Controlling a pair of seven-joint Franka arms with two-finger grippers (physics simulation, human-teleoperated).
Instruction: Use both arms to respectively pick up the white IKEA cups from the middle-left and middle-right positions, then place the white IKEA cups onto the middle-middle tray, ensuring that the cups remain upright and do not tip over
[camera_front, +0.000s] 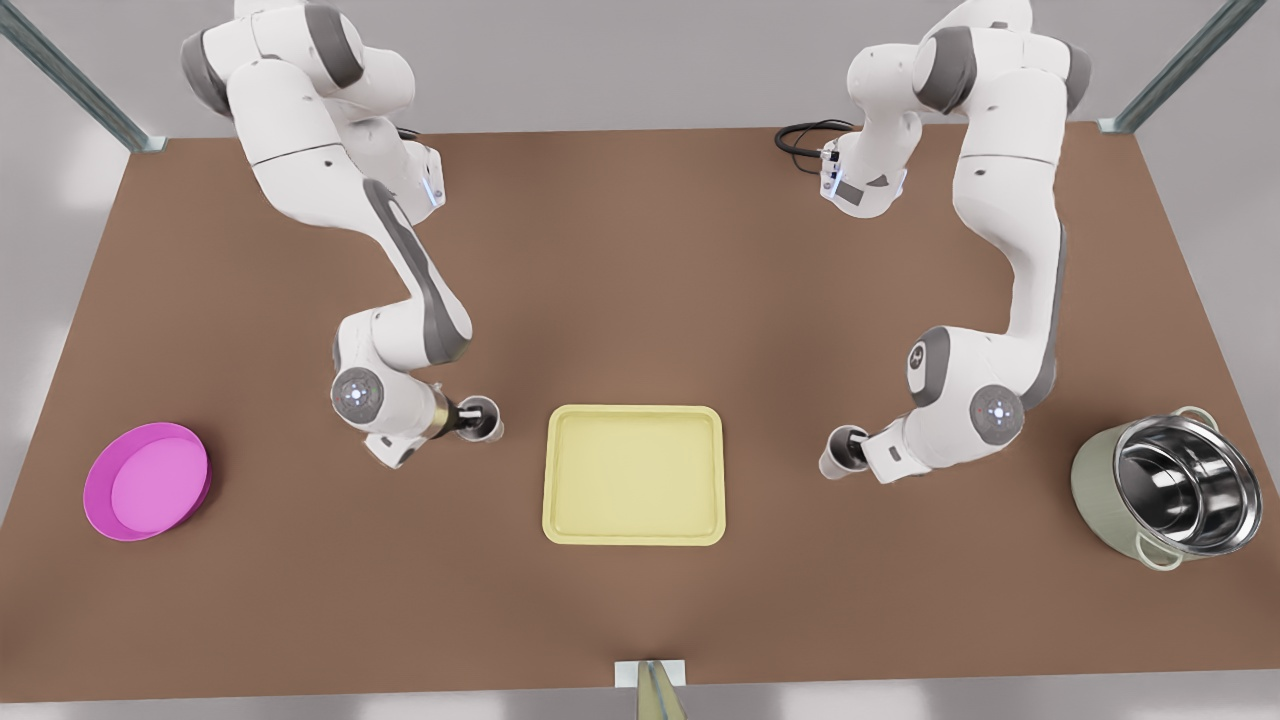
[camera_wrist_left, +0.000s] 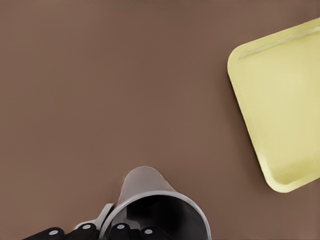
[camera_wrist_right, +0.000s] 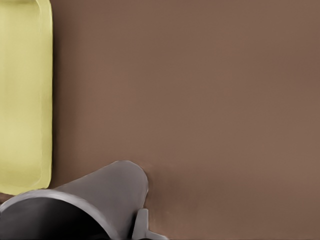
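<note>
**Both arms at their cups, tray bare between them**

Nearest the camera in the front view, a small pale bracket (camera_front: 650, 676) sits at the 6 o'clock edge of the brown table (camera_front: 640, 250). Just beyond it lies the yellow tray (camera_front: 634, 488), nothing on it, with open tabletop all round.

At the tray's 9 o'clock, the left gripper (camera_front: 470, 420) clasps the rim of one white cup (camera_front: 484, 418), one finger (camera_wrist_left: 131, 231) inside the wall; the cup stands close to the tray but apart. At 3 o'clock, the right gripper (camera_front: 852, 452) meets the other white cup (camera_front: 838, 452); its grip cannot be told.

Farther out, a magenta dish (camera_front: 147, 481) sits toward the 9 o'clock edge and a green steel-lined pot (camera_front: 1165, 487) toward 3 o'clock. At 12 o'clock, bare table runs to a grey wall (camera_front: 620, 60) between metal posts (camera_front: 75, 75).
</note>
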